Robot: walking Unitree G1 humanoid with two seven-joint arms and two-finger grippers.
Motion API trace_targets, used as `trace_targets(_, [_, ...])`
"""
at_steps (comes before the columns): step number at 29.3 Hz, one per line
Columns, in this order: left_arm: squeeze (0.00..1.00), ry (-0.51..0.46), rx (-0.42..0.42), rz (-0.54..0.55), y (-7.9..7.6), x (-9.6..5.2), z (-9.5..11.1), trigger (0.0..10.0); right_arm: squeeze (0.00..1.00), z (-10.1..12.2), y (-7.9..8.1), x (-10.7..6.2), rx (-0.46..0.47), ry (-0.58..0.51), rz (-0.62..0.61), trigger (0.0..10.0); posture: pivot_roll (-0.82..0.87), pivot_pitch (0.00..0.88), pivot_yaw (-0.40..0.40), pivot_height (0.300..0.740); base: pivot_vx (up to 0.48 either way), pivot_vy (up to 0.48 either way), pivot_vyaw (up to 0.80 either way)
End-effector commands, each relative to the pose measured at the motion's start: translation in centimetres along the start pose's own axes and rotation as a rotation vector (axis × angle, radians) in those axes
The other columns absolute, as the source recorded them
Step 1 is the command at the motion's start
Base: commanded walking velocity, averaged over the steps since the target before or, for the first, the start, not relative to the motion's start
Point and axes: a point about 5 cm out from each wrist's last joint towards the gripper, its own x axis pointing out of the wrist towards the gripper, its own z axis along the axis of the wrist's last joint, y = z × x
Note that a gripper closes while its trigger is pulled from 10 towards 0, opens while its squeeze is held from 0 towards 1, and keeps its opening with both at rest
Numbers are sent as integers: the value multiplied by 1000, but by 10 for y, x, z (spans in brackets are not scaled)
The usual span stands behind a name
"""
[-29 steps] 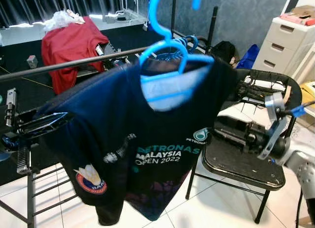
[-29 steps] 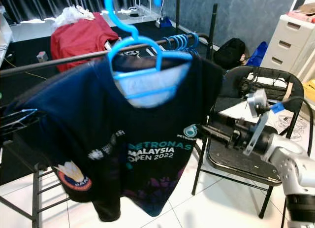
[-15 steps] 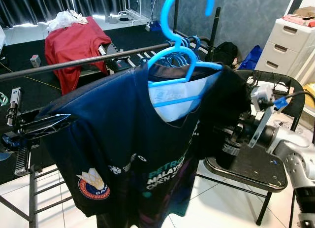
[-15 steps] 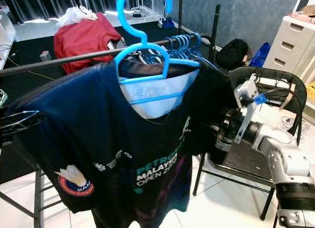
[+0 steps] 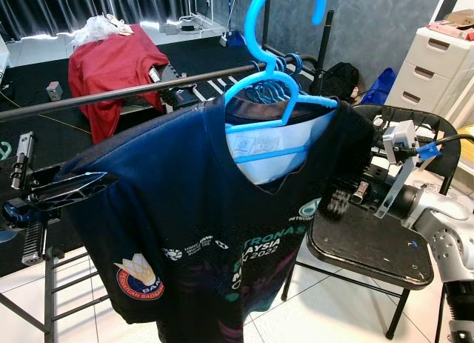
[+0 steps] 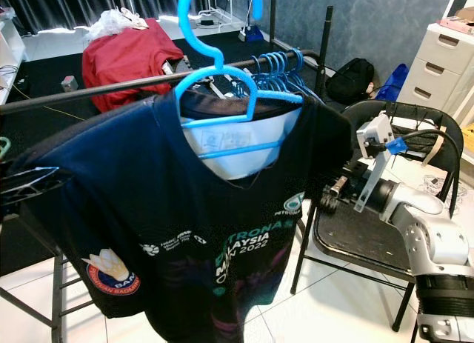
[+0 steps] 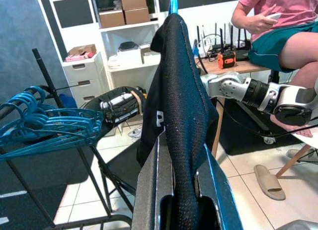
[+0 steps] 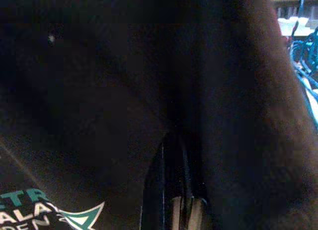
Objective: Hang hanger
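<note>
Holding the dark navy printed T-shirt by each sleeve, both tools clamp cloth; its bright blue plastic hanger rides near the black rail, unhooked, and could slip free.

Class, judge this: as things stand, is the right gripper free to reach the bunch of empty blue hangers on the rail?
Probably not: the right gripper sits at the shirt's sleeve, and that shirt hangs between it and the empty hangers.

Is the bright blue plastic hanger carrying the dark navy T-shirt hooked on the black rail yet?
Not hooked. The blue hanger's hook curves free above the black rail, while both grippers hold the navy T-shirt by its sleeves.
</note>
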Motion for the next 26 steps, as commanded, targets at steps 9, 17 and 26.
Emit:
trace_targets(9, [0,89,-47,175,18,-49,-15,10000,0,37,-37,-18,-82,-140,-277,0,-68,37,2,740,0,0,0])
trace_targets(17, [0,171,-104,212,16,-74,-26,10000,0,53,-66,-55,-95,-188,-452,0,-67,33,-1,740,0,0,0])
trace_targets(26, [0,77,-90,115,9,-59,-13,10000,1000,33,-65,-60,-94,-62,-415,10000,-65,25,-6,740,0,0,0])
